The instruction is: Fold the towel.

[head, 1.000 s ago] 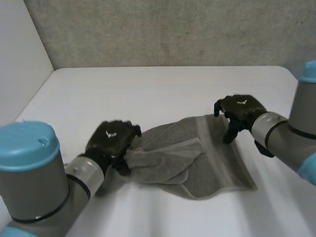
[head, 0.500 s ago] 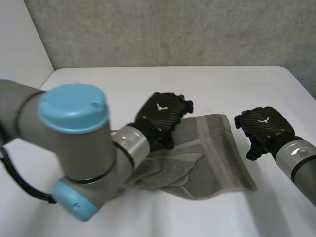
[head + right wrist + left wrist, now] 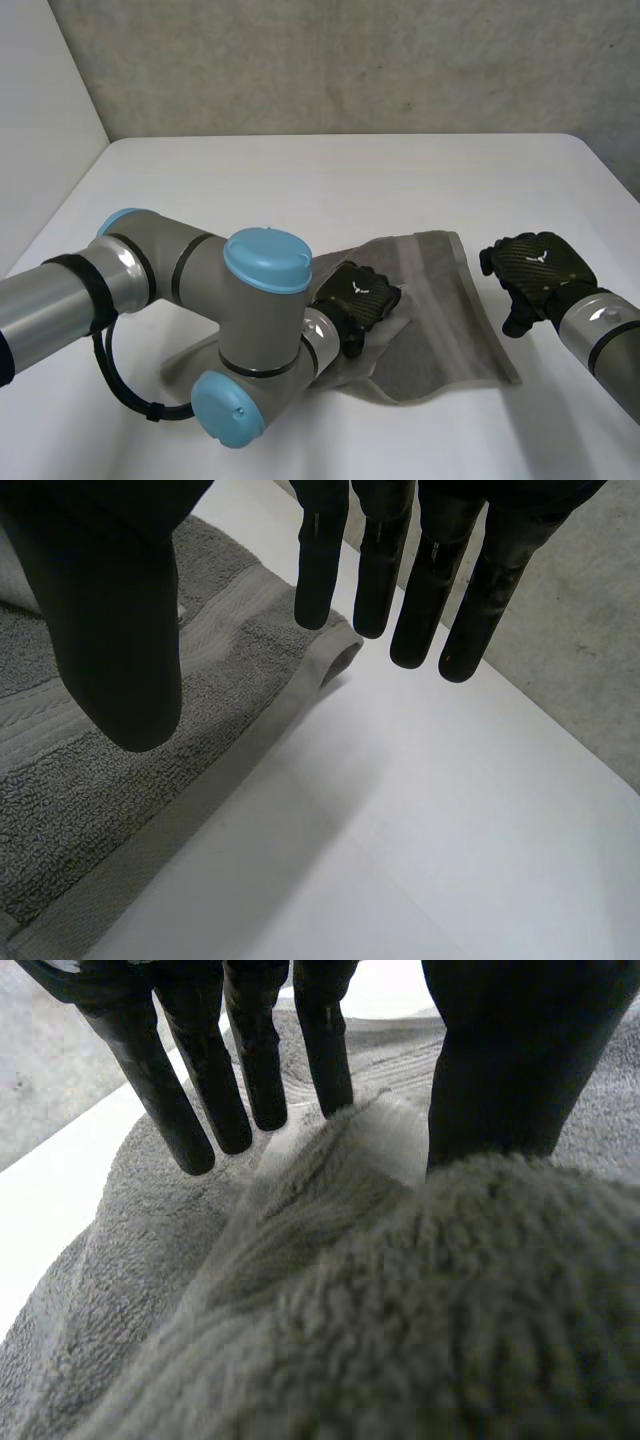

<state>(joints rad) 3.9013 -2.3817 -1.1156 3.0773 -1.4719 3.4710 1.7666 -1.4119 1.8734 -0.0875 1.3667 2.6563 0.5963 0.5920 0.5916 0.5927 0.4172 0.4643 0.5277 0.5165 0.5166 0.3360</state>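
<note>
Left robot hand [image 3: 358,292] open on towel [image 3: 440,300], left arm [image 3: 255,330] overlapping it, white table [image 3: 300,180]

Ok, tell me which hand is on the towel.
The left hand, down on the middle of the towel at a raised fold. The right hand hangs beside the towel's edge, its fingers straight.

My bench [image 3: 300,180], white: one item upon it. Grey towel [image 3: 450,330], partly folded and rumpled, lying toward five o'clock of centre.
</note>
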